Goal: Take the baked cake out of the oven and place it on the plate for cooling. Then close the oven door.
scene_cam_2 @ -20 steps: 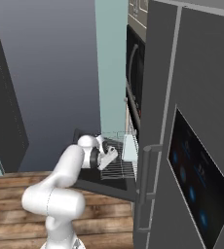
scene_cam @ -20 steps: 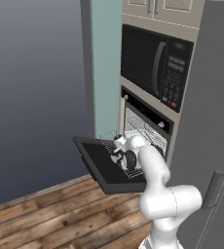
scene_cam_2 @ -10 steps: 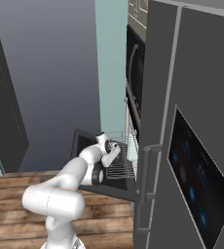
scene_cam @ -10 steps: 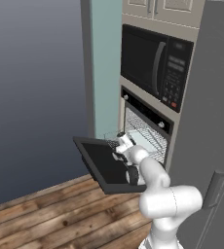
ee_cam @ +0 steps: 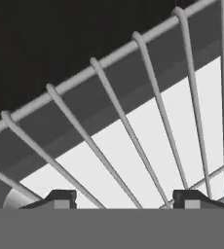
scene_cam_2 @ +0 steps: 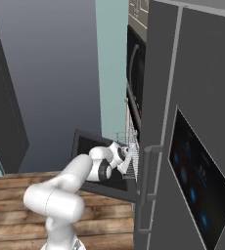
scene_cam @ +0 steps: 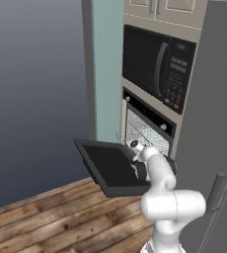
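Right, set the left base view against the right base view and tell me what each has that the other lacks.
Left base view alone: the microwave's front with its keypad, the oven's control strip with white knobs, and pale cabinet doors at the top.

Right base view alone: a tall dark panel at far left and the fridge's front with its dark screen.

Both: the oven door hanging open and level, silver wire racks, the white arm reaching over the door toward the racks, and the wooden floor.

Wood-plank floor (scene_cam: pixel 46 222) meets a grey-blue wall (scene_cam: pixel 34 89), with a tall grey fridge (scene_cam_2: pixel 192 146) beside a teal panel (scene_cam: pixel 108 64).
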Motion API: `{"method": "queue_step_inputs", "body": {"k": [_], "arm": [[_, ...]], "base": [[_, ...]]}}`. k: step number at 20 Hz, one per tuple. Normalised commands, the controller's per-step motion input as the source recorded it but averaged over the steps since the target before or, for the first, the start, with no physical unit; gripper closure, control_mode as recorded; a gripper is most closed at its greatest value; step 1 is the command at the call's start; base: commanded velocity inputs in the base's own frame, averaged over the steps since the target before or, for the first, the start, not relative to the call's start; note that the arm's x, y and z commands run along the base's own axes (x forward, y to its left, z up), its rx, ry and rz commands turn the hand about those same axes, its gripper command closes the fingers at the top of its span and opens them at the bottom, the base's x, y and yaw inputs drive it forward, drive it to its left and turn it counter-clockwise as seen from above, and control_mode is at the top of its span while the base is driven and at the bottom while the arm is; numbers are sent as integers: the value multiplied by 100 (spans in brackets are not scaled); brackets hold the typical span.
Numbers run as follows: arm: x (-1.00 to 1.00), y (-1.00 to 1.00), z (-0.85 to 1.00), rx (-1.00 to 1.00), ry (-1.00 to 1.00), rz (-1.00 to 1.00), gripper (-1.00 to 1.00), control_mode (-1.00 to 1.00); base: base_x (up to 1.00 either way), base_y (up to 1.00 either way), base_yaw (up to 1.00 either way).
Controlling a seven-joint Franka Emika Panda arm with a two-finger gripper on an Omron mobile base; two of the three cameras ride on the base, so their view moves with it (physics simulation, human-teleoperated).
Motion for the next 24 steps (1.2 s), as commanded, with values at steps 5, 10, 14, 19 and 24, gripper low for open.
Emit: {"method": "queue_step_inputs", "body": {"k": [5,10,14,19,24], "arm": [[15,-33,72,-1,5,6,-100,-100],[-24,96,100,0,21,24,-100,-100],[-59,100,100,0,25,24,-100,-100],[-73,100,100,1,14,19,-100,-100],[-99,89,100,13,6,14,-100,-100]], "base": [[0,0,0],[0,0,0],[0,0,0],[0,0,0],[0,0,0]]}}
